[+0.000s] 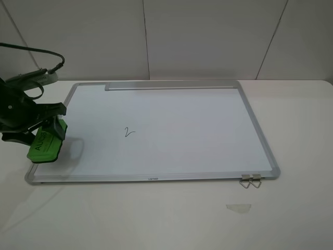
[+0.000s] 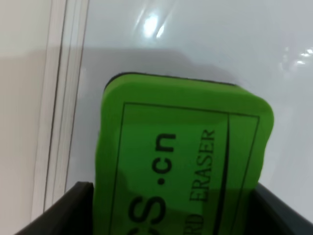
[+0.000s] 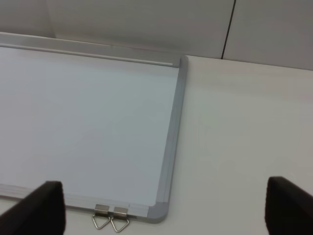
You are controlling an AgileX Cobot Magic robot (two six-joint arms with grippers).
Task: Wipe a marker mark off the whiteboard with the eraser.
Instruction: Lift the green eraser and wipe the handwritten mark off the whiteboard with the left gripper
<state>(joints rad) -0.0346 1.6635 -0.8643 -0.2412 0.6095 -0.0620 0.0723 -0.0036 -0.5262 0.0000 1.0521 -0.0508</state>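
3 cams on 1 whiteboard (image 1: 182, 130)
High view looks down front-on; wrists sit closer, right one sharing the corner with the clips (image 1: 251, 182).

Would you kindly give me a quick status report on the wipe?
Left gripper shut on eraser, over whiteboard's left edge. Right gripper open. Marker mark unwiped, nothing between.

Bright, even light from above, soft and neutral in colour. Exterior high view: sharp throughout. The eraser (image 1: 44, 146) in the left gripper (image 1: 52, 131) throws a faint grey shadow on the whiteboard (image 1: 171, 130) just to its right, and the table (image 1: 156, 219) greys slightly at the lower left. Left wrist view: white glare spots on the glossy board, a broad pale shadow beyond the eraser, and slightly soft lettering at close range. Right wrist view: mildly soft, with the right gripper (image 3: 161, 208) showing as two dark, blurred fingers (image 3: 39, 208) at the bottom edge.
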